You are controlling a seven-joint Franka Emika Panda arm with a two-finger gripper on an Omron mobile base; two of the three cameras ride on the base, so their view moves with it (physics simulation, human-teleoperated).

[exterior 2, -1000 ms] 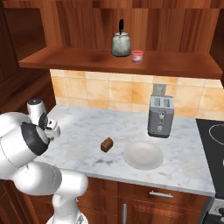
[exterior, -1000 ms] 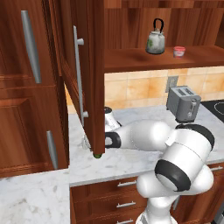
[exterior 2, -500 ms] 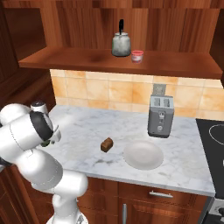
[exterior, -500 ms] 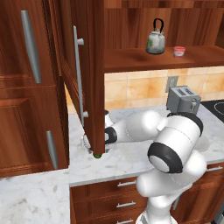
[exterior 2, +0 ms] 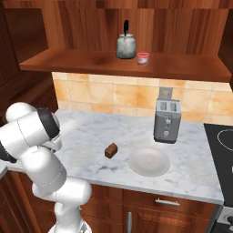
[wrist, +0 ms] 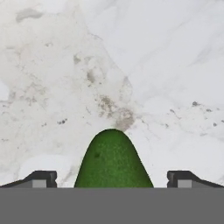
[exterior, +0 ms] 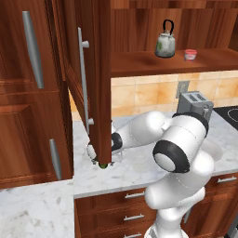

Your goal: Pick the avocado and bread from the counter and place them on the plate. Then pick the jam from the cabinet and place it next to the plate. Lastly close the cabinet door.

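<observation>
Now my wide-open, empty gripper (wrist: 112,178) straddles the avocado (wrist: 113,159) on the counter (wrist: 166,78).
I should lower squarely, then close gently around its middle.

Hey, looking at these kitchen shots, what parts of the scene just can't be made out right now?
- The avocado: hand view, its lower part is cut off at the bottom; left base view, all but a green sliver sits behind the open cabinet door.
- The tool: hand view shows just the tips of its open fingers either side of the avocado; they do not touch it.
- The jam: too small to read any label.
</observation>
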